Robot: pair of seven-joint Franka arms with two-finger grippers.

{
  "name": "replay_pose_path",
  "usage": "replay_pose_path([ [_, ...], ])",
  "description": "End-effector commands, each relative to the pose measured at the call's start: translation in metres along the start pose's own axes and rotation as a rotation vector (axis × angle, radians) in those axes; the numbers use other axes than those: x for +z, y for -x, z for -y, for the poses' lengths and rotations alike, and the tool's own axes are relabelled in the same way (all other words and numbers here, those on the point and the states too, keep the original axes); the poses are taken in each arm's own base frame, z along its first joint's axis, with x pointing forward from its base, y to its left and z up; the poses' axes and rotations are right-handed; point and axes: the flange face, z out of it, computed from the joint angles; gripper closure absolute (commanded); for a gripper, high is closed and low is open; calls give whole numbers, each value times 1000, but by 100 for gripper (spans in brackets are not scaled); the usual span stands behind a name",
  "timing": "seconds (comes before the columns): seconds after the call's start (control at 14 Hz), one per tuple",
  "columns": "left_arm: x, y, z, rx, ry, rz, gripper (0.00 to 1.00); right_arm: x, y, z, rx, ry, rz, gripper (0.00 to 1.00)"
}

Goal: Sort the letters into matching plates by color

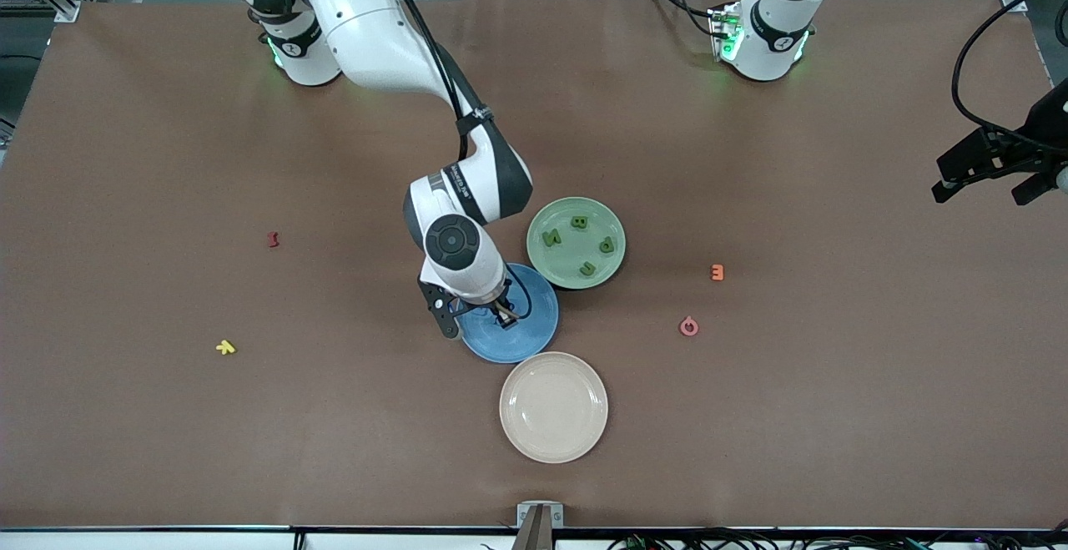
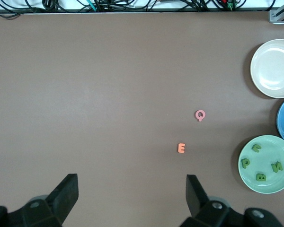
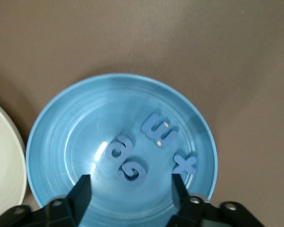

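Cream plate (image 1: 553, 406) is sitting nearest the front camera, its rim touching the blue plate (image 1: 534, 333) just above it in that view. The right gripper (image 1: 480, 316) is hanging low over the blue plate, jaws standing apart with nothing between them. Directly under the jaws in the right wrist view, blue letters are lying flat on the blue plate: a "6" (image 3: 116, 147) and a "G" (image 3: 132, 171) touching each other near the middle, an "E" (image 3: 159, 130) just beside them, an "X" (image 3: 185, 164) toward the rim. A fourth-versus-fifth count is not resolvable; four shapes are showing.

The pale green plate (image 1: 616, 237) is sitting farther from the front camera than the blue plate, rims touching or nearly so, toward the left arm's end. It is holding four green letters: "B" (image 1: 578, 221), "N" (image 1: 551, 238), "P" (image 1: 607, 244) and a fourth (image 1: 587, 267) that is hard to read.

Loose on the brown tabletop (image 1: 751, 416): orange "E" (image 1: 717, 272) and pink "Q" (image 1: 688, 326) toward the left arm's end, small red letter (image 1: 272, 239) and yellow letter (image 1: 225, 348) toward the right arm's end.

The left gripper (image 1: 993, 173) is waiting up over the tabletop's edge at the left arm's end, jaws wide apart and empty.
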Motion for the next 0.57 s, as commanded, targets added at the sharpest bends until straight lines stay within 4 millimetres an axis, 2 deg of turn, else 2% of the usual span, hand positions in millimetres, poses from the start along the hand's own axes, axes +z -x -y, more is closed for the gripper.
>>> replay_pose_path([
  [0.0,-5,-4,-5,20,7,-12,0,-7,-16,5,-22,-5,-12,0],
  [0.14,-5,-4,-5,20,7,-12,0,-21,-36,5,-107,-10,-14,0],
  [0.21,-5,-4,-5,20,7,-12,0,-29,-64,2,-138,14,-2,0],
  [0.29,-5,-4,-5,20,7,-12,0,-31,-81,-4,-208,63,14,0],
  [0.5,-5,-4,-5,20,7,-12,0,-63,-140,-24,-442,194,-10,0],
])
